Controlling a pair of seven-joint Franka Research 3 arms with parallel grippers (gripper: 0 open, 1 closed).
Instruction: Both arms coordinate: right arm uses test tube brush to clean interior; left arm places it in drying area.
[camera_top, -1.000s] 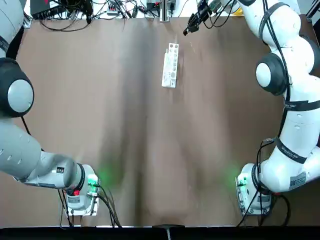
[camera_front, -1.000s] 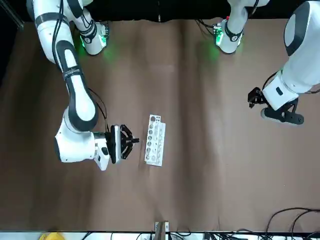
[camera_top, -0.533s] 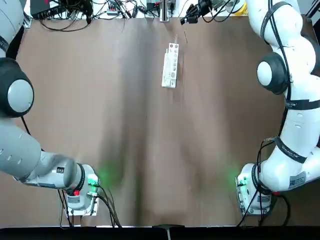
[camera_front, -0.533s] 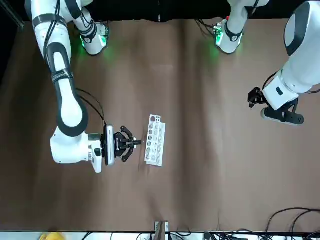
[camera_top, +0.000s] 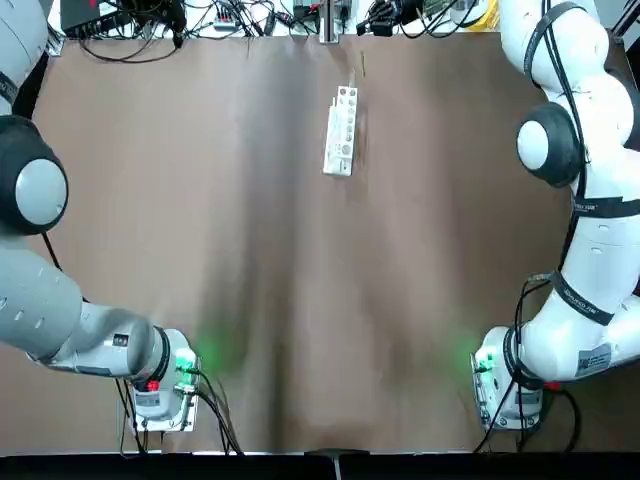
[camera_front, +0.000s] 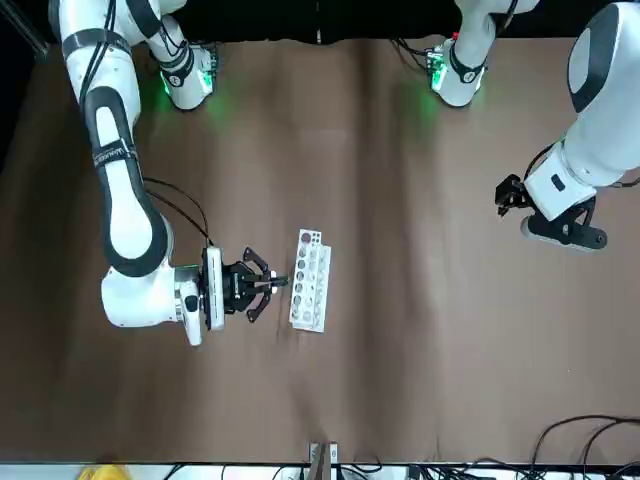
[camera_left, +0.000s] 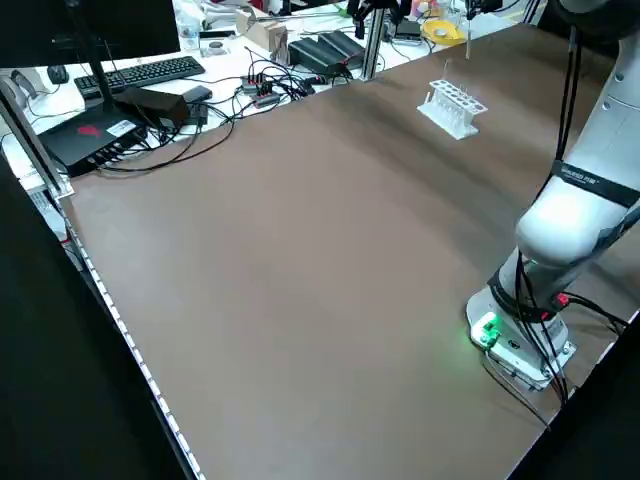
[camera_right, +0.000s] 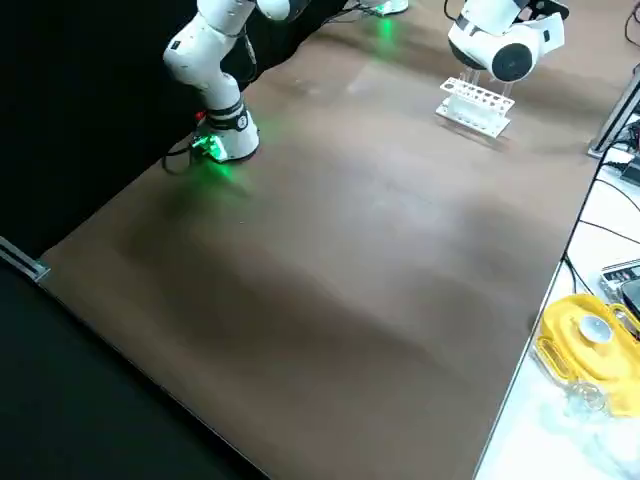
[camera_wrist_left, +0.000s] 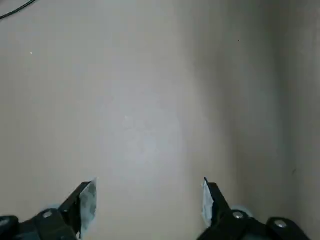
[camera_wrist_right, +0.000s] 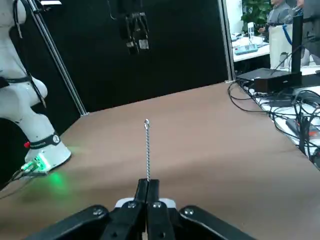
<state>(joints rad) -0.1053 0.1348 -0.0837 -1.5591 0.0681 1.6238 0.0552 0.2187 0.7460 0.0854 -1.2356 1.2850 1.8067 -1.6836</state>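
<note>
The right tool (camera_wrist_right: 148, 192) is closed on the test tube brush (camera_wrist_right: 147, 150), gripping its lower end; the twisted wire stem projects straight out from the fingertips. In the front view this right tool (camera_front: 262, 285) sits just beside the drying area (camera_front: 309, 279), apart from it. The drying area stands on the brown desk (camera_top: 300, 280) near its far edge. The left tool (camera_wrist_left: 147, 200) is raised over bare desk, fingers spread wide and holding nothing. The left arm (camera_front: 590, 150) stays well apart from the rack.
</note>
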